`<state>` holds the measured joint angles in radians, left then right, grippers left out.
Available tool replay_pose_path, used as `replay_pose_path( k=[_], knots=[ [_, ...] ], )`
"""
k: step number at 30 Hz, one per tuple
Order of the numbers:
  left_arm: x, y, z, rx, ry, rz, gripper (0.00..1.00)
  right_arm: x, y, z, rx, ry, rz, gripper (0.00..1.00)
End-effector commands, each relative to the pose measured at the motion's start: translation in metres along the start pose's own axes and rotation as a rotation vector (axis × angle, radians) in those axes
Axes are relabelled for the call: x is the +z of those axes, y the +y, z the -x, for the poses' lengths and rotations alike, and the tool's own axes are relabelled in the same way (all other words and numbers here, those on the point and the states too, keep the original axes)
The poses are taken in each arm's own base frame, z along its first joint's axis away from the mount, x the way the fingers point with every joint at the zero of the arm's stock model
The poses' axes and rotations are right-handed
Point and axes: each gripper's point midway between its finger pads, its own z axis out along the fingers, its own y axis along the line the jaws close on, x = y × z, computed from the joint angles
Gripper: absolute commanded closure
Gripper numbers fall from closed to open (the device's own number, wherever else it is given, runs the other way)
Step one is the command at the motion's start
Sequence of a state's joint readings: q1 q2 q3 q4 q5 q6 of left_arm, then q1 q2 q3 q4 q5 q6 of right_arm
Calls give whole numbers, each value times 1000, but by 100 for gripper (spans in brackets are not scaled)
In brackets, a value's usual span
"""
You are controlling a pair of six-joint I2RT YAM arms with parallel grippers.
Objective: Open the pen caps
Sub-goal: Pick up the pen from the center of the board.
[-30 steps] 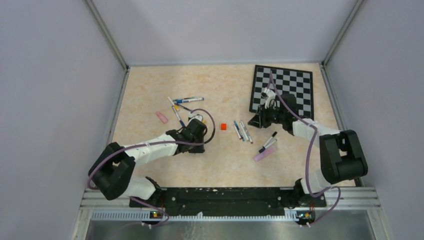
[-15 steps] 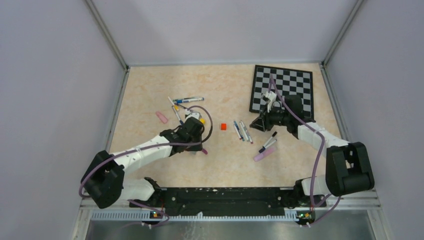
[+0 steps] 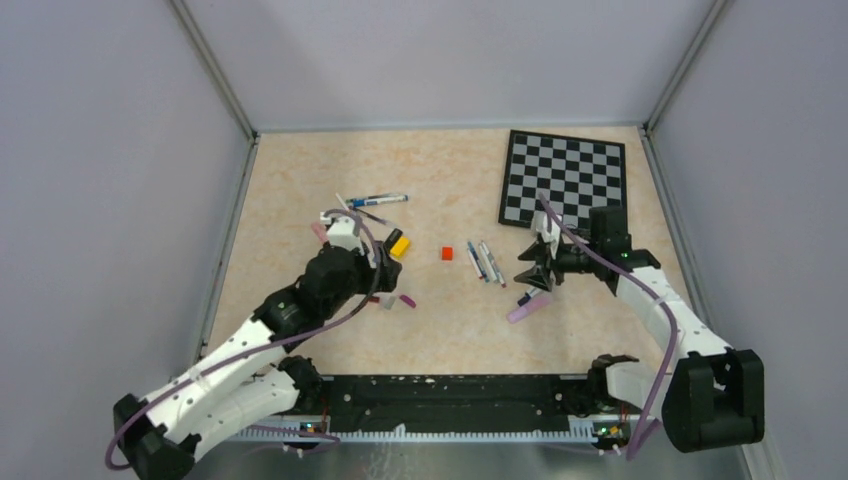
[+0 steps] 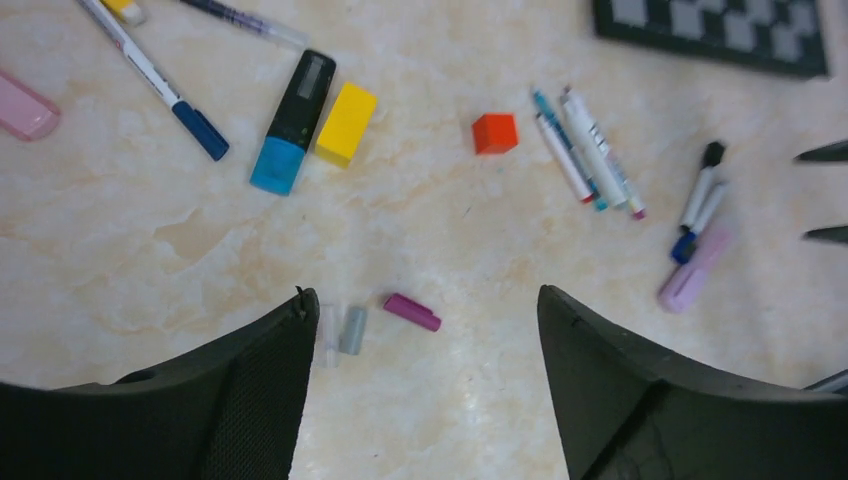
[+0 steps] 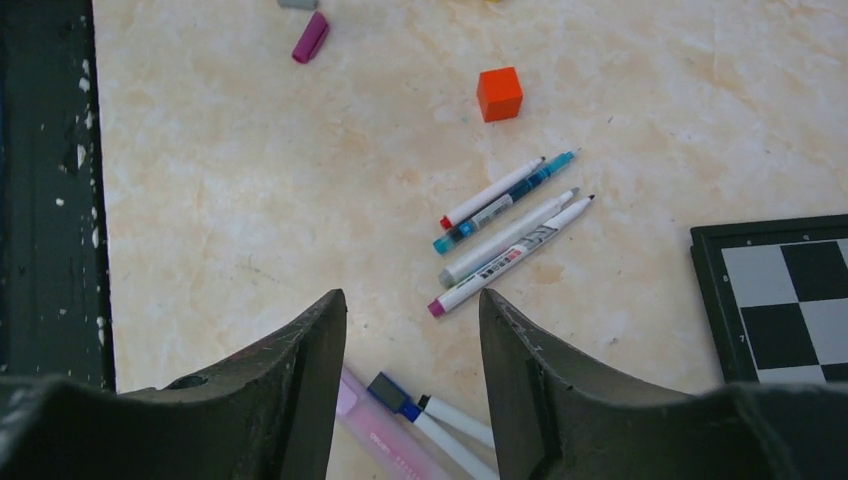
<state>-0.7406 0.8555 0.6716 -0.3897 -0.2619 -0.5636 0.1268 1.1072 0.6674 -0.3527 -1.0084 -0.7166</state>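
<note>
Two arms move over a bench (image 3: 450, 330) strewn with pens, neither holding anything: the left tool (image 4: 425, 300) hangs with fingers spread wide above a purple cap (image 4: 411, 312) and a grey cap (image 4: 352, 331), the grey one just beside its left finger; the right tool (image 5: 412, 298) likewise stands apart and empty over a pink highlighter (image 5: 375, 425) with a blue-ended pen (image 5: 395, 395) against it; caps lying loose and away from any barrel look like ones already pulled and dropped, and the yellow cap (image 4: 346, 123) sits just beside a black-and-cyan highlighter (image 4: 293, 122); four pens (image 5: 510, 232) near the red cube (image 5: 499, 94) lie side by side, seemingly finished, so the pair under the right tool is the likely next job; the overhead view alone shows both arms whole and the board (image 3: 565, 178) at the far right, but there the caps are mere specks; the left wrist view makes them plain and catches the right tool's fingertips at its edge; only the right wrist view shows the four pens' bare tips
</note>
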Motion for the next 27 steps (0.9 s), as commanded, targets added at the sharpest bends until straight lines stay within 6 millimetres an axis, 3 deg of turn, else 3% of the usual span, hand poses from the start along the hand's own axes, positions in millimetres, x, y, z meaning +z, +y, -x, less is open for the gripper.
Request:
replay_pose_path(
  k=[1,6,13,21,27],
  knots=[
    [-29,-4,36,-12,-250,-109,4,-10,22,-11,-178,48,109,49],
    [-50,-17,41,-53,-345,-252,1,-24,50,-32,-358,149,303,48],
    [-38,-28,20,-85,-293,-333,1,-26,68,-57,-480,183,545,49],
    [-23,-37,8,-87,-240,-362,1,-22,49,-93,-539,344,604,54],
    [-15,-40,4,-101,-223,-365,1,-14,30,-106,-576,426,582,56]
  ],
)
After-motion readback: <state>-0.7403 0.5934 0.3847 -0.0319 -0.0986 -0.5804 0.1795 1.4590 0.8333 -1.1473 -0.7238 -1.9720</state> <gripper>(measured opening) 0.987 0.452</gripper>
